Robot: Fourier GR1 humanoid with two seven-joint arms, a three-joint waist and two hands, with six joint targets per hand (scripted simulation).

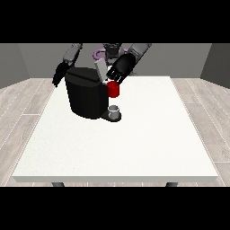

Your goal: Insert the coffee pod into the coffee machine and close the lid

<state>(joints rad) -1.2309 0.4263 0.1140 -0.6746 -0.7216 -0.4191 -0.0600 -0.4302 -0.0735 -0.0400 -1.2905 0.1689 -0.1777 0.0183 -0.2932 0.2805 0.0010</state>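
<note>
Clearly nearer is the robot hand at the view's right [120,68], fingers pointing down just above a red thing at the machine [113,89] atop the coffee machine [86,93] on the counter [134,143], though whether it holds anything I cannot tell, and no pod shows plainly.

So the coffee machine [85,96] sits on the bench [134,148], toward its far left. A cup [115,110] stands at the machine's 4 o'clock, touching its base (I think), with a robot hand [120,68] up at 1 o'clock.
</note>
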